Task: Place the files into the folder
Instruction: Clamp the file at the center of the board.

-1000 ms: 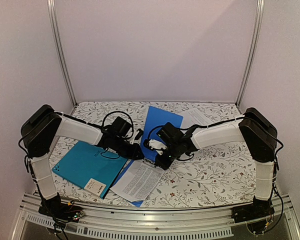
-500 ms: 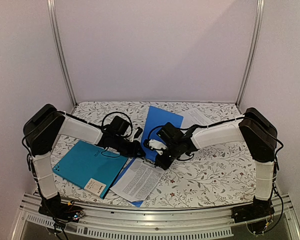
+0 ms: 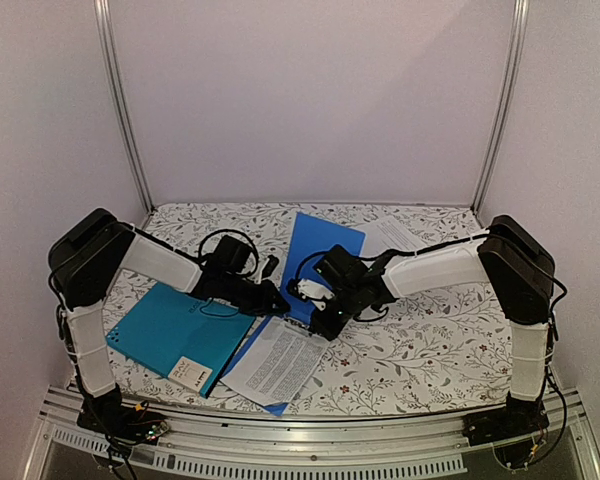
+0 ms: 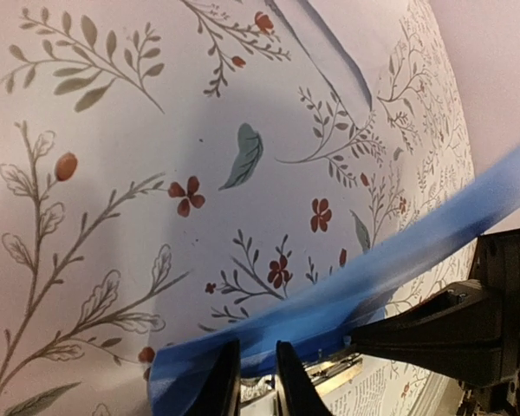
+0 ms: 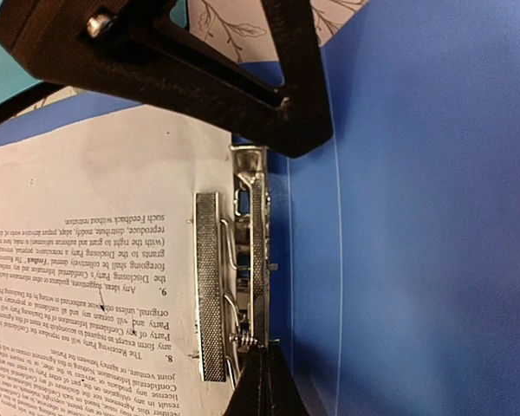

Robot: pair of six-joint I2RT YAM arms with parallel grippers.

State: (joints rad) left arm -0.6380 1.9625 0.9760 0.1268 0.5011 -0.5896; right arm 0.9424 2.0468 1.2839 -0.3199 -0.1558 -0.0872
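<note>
The teal folder [image 3: 170, 330] lies closed at the left, its white label [image 3: 190, 372] near the front. A smaller blue folder [image 3: 325, 250] lies open mid-table with one of the files [image 3: 280, 360] on its near half. That sheet [image 5: 87, 260] sits under a metal clip [image 5: 212, 286]. Another printed sheet [image 3: 400, 237] lies at the back right. My left gripper [image 3: 277, 298] is at the blue folder's left edge. Its jaws [image 4: 253, 386] stand a narrow gap apart against the raised blue cover [image 4: 399, 260]. My right gripper [image 3: 320, 322] is shut, its tip [image 5: 264, 368] touching the clip's spring end.
A floral cloth [image 3: 430, 340] covers the table. Pale walls and two metal posts [image 3: 120, 110] close in the back and sides. A metal rail [image 3: 310, 440] runs along the front edge by the arm bases.
My left arm has drawn slightly to the left, its jaws still at the blue cover's edge. The right arm and the sheets have stayed where they were.
</note>
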